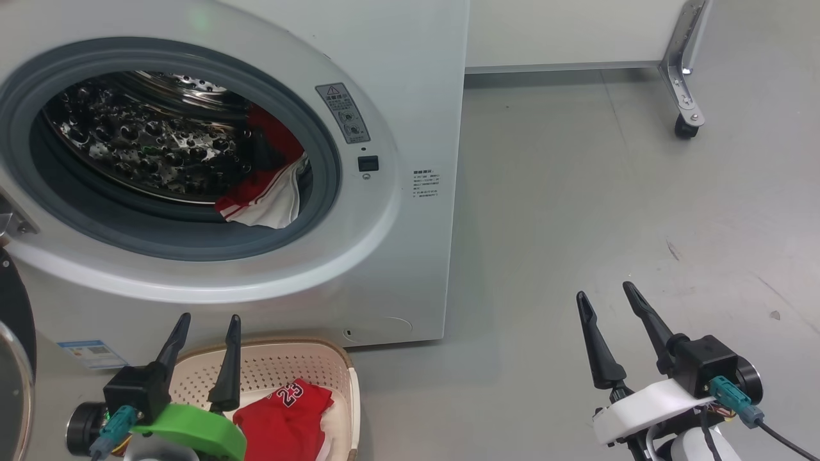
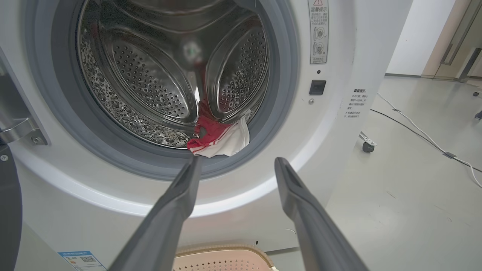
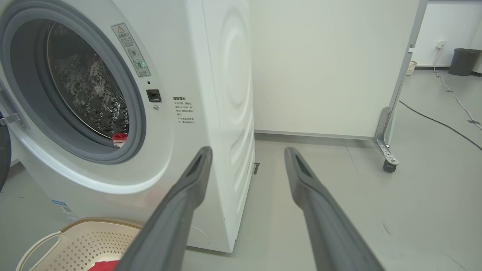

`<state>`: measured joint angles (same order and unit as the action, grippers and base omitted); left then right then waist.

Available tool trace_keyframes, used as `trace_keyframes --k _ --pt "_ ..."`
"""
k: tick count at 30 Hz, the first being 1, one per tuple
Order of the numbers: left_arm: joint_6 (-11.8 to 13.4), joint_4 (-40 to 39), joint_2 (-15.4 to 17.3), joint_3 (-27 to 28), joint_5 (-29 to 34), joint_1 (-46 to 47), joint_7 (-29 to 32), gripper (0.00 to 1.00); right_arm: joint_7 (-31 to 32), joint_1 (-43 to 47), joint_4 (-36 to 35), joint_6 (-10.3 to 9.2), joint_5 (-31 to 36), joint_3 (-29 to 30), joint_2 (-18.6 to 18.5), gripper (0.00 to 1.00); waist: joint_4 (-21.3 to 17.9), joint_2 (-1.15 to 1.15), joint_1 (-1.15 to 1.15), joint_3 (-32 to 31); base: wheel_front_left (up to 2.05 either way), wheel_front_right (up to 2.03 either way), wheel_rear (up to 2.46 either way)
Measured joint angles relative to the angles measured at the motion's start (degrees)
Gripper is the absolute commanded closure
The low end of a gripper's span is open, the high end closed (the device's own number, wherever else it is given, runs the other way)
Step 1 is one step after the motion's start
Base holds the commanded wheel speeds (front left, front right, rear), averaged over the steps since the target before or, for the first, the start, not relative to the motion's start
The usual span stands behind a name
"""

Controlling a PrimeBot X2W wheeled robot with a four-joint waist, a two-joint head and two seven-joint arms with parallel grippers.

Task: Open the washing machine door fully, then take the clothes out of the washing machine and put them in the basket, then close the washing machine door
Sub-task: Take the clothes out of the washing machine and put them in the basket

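The white washing machine (image 1: 397, 77) stands with its round grey-ringed opening uncovered. Its door (image 1: 16, 358) is swung out at the far left edge, with only a dark rim and a glass sliver in view. Red and white clothes (image 1: 266, 192) lie at the lower right of the steel drum (image 2: 150, 75), draped toward the rubber ring. A red garment numbered 23 (image 1: 288, 416) lies in the cream basket (image 1: 339, 358) on the floor before the machine. My left gripper (image 1: 208, 326) hangs open and empty above the basket. My right gripper (image 1: 605, 294) is open and empty over bare floor to the right.
A white partition panel on a metal bracket with a caster (image 1: 685, 125) stands at the back right. Cables (image 2: 425, 135) run across the grey floor further right. A dark bin (image 3: 465, 60) sits far off. Grey floor (image 1: 576, 211) spreads out right of the machine.
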<state>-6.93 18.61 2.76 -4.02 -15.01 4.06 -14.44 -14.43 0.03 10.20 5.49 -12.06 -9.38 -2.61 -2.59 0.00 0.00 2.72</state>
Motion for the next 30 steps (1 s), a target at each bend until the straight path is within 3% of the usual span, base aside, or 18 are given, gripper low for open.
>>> trace_keyframes --k 30 --pt "0.0 -1.76 -0.11 0.09 0.35 -0.55 0.0 0.0 0.0 0.0 -0.2 0.36 0.0 0.19 0.01 0.0 0.15 0.0 0.0 1.38 0.0 0.0 0.0"
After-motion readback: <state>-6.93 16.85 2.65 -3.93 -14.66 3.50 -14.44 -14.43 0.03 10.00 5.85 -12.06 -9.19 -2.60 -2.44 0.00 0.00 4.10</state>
